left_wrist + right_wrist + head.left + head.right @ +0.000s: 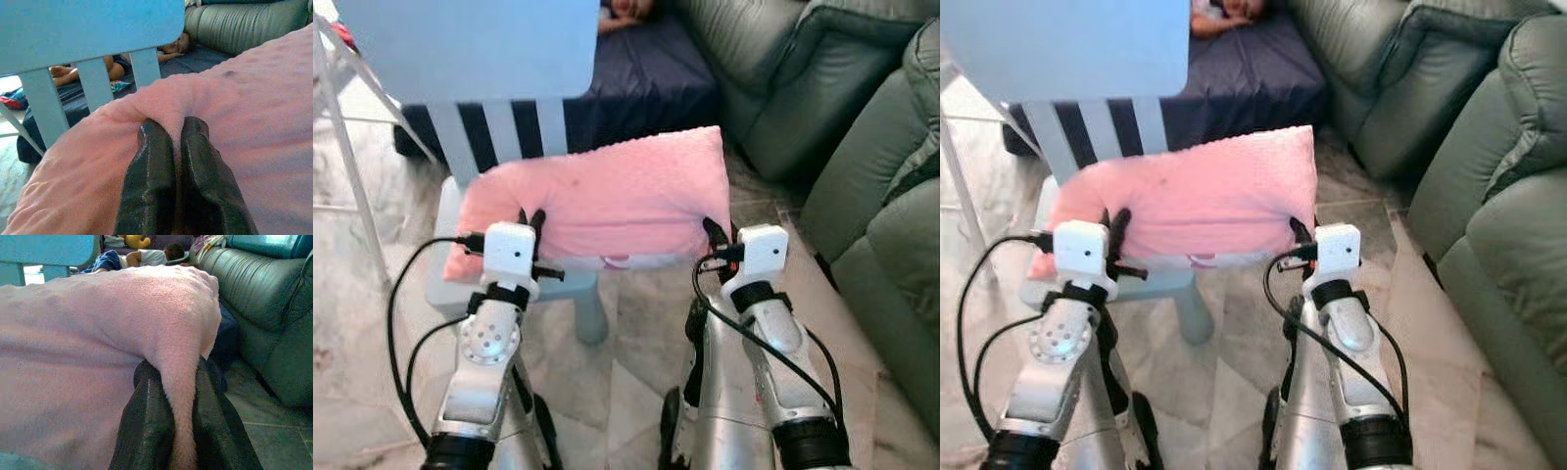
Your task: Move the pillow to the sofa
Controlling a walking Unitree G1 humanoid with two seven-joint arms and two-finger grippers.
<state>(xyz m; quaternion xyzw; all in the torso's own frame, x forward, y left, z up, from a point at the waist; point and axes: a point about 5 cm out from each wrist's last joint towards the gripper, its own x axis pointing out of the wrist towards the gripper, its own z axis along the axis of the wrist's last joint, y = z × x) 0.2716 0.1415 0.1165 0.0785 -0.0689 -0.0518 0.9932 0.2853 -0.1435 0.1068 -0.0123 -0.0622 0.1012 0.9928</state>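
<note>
Soft pink fleece pillow [607,206] hung mid-frame above pale blue plastic chair [470,59]. Left gripper [173,142] and right gripper [178,382] each pinched a near-edge fold. Probably light, floppy; two-point hold suits.

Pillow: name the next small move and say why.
Probably carry it towards the sofa. Both tools, left and right, are pinched shut on the pink pillow, which is held above the blue chair; the green sofa is to the right.
</note>
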